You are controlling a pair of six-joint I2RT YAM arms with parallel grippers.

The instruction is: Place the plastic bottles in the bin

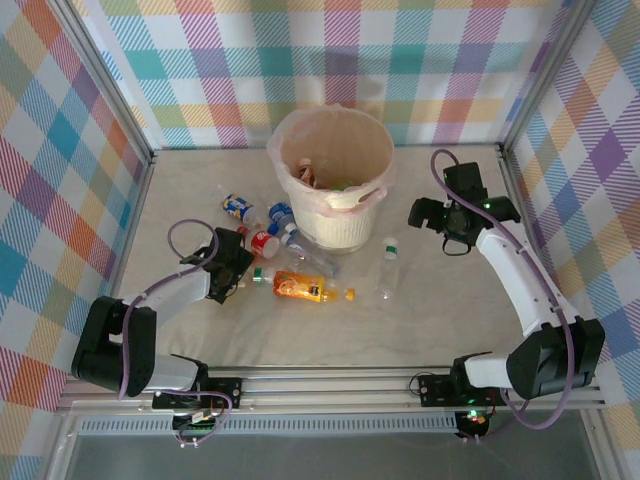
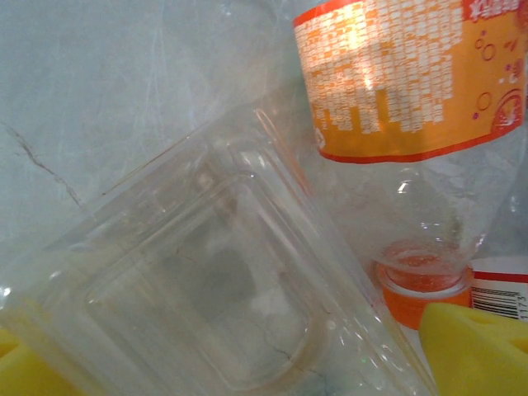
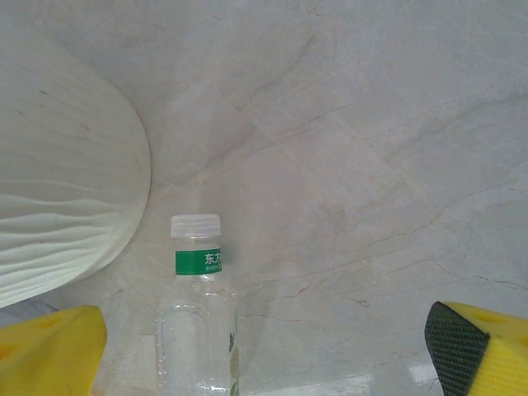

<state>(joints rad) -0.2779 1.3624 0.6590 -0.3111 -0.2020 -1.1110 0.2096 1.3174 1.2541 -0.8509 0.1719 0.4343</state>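
The plastic bottles [image 1: 315,260] lie on the table [image 1: 450,320], most of them bunched just left of and in front of the bin [image 1: 345,228]. A blue-labelled bottle [image 1: 238,208] is farthest left, a red-labelled bottle [image 1: 264,243] sits in the cluster near the bin's foot, and an amber bottle [image 1: 300,288] with an orange label lies on its side nearest the arms. A green-labelled bottle [image 1: 390,262] lies apart, off the bin's right front. The bin stands at the back centre, close to the rear wall, its pinkish liner [image 1: 312,207] folded over the rim, with a few items inside.

The left end effector [image 1: 238,265] sits low at the left edge of the cluster, jaws spread wide. In the wrist view its yellow pads [image 2: 474,346] sit at the lower corners with a clear plastic piece [image 2: 206,280] between them. This is probably a flattened bottle, though the view is too close to be sure. The orange cap [image 2: 421,293] lies just beside the right pad.

The right end effector [image 1: 440,225] hovers open to the right of the bin, over the green-labelled bottle, whose white cap [image 3: 195,227] lies just beside the bin's curved wall. Bare table stretches from there to the right frame and along the front strip by the bases.
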